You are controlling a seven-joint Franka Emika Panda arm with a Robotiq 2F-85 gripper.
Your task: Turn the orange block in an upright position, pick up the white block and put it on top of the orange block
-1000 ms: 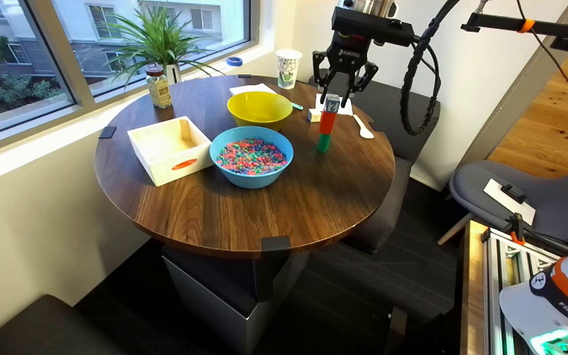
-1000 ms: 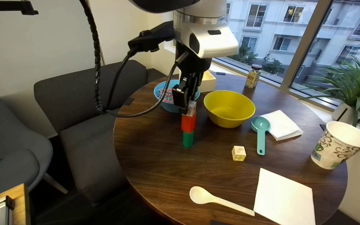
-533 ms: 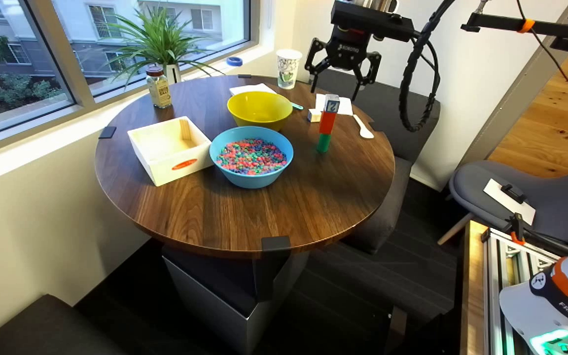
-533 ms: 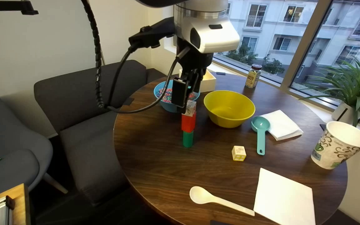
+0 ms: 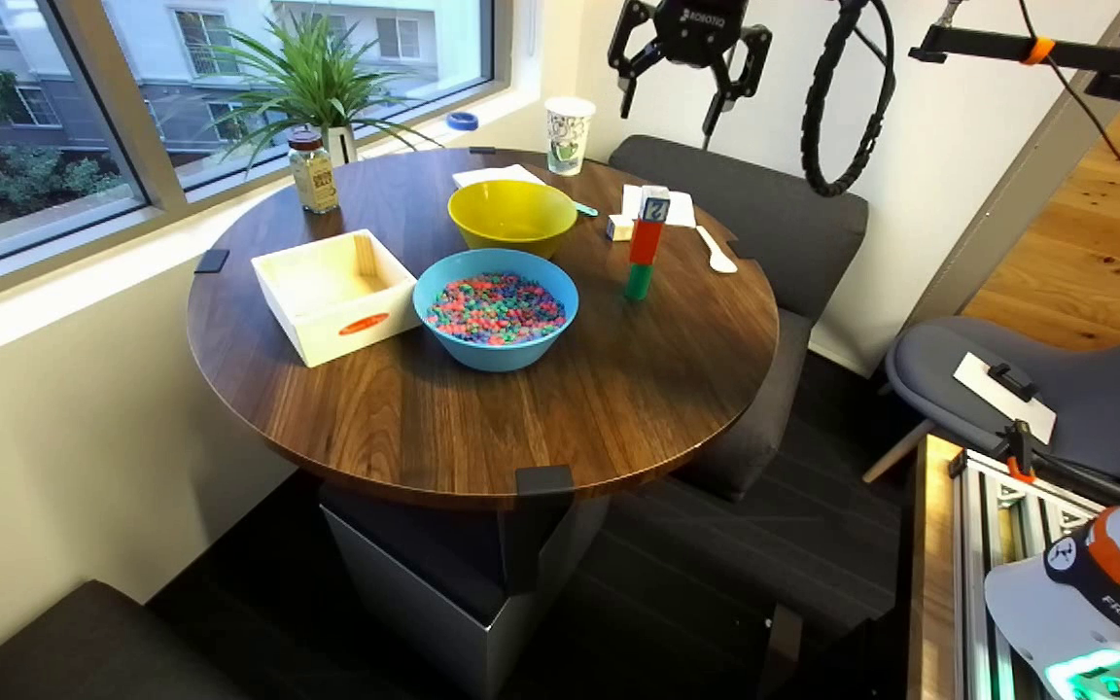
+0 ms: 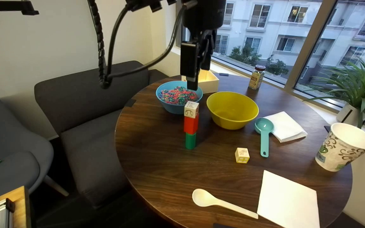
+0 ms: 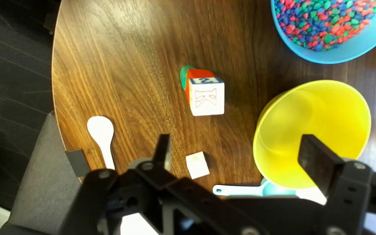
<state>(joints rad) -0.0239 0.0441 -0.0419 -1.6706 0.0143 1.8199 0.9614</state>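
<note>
In an exterior view, left of the yellow bowl [image 6: 232, 110]: orange block [image 6: 191, 124] upright on a green block [image 6: 190, 141], long axis vertical; white block [image 6: 191, 110] resting on it, near-cubic, so no clear long axis; in the wrist view its K face points up. Higher, also left of the bowl: jaws spread, nothing between; the white block lies below them, apart. Judgement: placement looks complete; retreating straight up should avoid toppling it.
</note>
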